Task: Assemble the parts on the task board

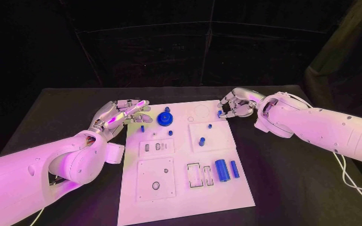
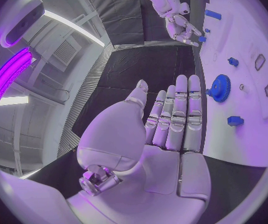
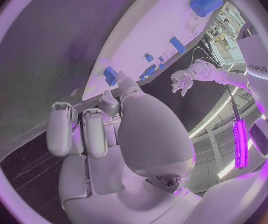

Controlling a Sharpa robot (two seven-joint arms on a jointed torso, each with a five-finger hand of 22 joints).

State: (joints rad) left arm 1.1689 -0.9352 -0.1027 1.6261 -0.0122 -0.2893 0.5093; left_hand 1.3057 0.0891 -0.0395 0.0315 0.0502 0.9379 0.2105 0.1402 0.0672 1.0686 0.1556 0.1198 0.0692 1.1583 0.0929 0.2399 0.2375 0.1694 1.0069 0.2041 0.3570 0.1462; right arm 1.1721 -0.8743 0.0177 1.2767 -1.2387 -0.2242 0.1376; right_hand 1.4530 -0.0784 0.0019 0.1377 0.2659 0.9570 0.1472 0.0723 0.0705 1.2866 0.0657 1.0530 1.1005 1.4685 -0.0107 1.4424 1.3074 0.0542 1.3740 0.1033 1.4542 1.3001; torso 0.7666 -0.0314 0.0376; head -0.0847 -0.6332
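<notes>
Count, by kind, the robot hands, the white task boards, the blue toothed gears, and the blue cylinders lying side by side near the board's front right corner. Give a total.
Hands: 2 (left hand, right hand)
Task board: 1
Gear: 1
Cylinders: 2 (thick cylinder, thin cylinder)
Total: 6

The black table (image 1: 294, 179) carries the white task board (image 1: 181, 197), which lies between the left hand (image 1: 121, 113) and the right hand (image 1: 235, 105), its far corners close beside both hands' fingers
</notes>
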